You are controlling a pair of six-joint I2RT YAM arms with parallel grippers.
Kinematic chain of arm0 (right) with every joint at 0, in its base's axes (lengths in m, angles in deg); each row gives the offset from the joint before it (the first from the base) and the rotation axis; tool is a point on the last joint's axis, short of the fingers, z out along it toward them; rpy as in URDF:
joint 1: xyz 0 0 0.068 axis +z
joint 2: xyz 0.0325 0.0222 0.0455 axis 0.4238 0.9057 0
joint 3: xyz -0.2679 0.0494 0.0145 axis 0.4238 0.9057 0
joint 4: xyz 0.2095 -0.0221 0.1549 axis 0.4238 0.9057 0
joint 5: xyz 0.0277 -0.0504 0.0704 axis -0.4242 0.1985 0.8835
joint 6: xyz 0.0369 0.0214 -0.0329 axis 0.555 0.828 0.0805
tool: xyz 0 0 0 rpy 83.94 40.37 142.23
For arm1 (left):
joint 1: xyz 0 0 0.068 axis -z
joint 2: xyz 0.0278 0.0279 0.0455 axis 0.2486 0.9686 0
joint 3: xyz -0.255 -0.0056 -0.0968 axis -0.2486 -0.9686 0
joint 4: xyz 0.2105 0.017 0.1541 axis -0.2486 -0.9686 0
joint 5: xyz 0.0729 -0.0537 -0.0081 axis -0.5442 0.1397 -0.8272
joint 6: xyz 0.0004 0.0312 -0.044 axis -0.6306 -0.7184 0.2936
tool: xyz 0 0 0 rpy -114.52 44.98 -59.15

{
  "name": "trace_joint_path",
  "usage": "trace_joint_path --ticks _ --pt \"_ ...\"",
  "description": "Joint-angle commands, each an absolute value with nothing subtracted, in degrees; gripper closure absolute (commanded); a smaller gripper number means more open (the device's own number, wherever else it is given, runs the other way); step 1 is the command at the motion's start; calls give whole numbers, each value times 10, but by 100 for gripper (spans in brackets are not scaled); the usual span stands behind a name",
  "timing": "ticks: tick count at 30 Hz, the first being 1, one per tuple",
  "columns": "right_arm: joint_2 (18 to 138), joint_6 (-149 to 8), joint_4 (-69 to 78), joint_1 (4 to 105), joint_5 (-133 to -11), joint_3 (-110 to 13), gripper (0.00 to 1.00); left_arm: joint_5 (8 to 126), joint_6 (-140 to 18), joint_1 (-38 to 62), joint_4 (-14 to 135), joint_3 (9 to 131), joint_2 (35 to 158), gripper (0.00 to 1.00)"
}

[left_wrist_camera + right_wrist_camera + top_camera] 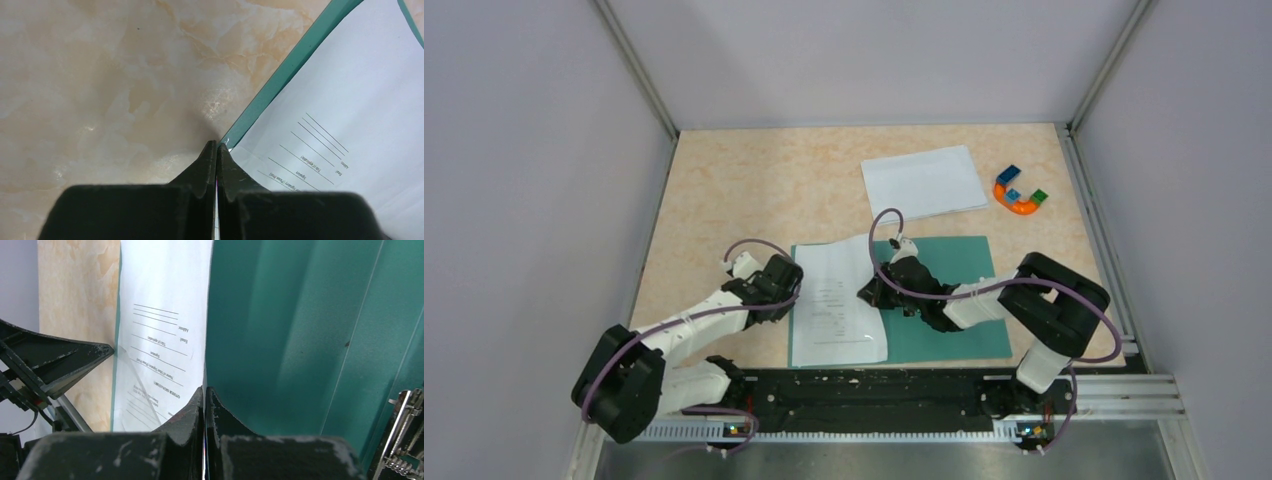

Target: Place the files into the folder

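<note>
The teal folder lies open at the front of the table. The printed sheet lies across its left half, its right edge lifted. My right gripper is shut on that right edge; in the right wrist view the sheet runs into the closed gripper, with the folder and its metal clip beside it. My left gripper is shut at the sheet's left edge; in the left wrist view its closed tips pinch the sheet by the folder's rim. The nearly blank sheet lies flat behind the folder.
A multicoloured horseshoe toy lies at the back right. The table is walled on the left, back and right. A metal rail runs along the near edge by the arm bases.
</note>
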State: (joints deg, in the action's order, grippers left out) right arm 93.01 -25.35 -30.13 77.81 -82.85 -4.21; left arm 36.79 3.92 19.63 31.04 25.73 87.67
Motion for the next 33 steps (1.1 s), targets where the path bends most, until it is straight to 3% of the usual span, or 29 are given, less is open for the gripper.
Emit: trace_joint_path --ticks 1,6,15,19,25,33 --pt "915 -254 -282 788 -844 -47 100 378 23 202 256 261 885 100" --pt "893 -271 -223 788 -859 -66 65 348 -9 202 220 300 860 91" --pt "800 -324 -17 787 -958 -119 41 366 -120 202 235 363 812 68" --pt "745 -343 60 786 -998 -125 39 453 -187 202 318 370 818 60" --pt "697 -356 151 782 -1055 -128 49 581 -225 207 411 404 908 61" --pt "690 -373 151 757 -1032 -104 51 654 -231 240 481 443 1019 63"
